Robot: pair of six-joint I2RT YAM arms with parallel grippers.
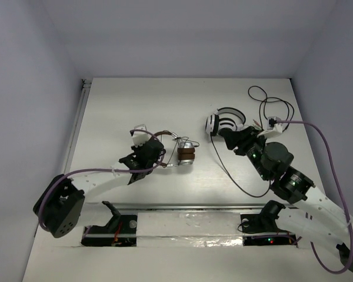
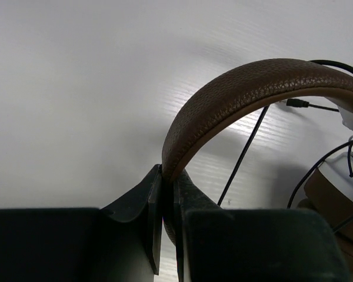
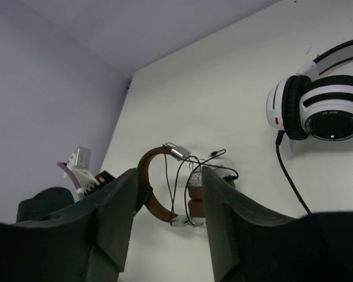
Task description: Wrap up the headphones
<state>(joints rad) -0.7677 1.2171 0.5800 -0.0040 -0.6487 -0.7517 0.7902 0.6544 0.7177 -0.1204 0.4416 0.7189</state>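
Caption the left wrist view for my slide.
Left gripper shut on the headphones by the brown headband, black cable trailing over the white table.

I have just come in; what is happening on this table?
The left gripper is shut on the brown headband of the silver-cupped over-ear headphones on the white table. Their thin black cable loops loosely about them. The right gripper is open and empty, beside the white-and-black striped headphones.

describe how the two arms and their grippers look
The left arm and right arm have white links with black joints, and a purple cable loops along each. The left gripper and right gripper each have two dark, wedge-shaped fingers.
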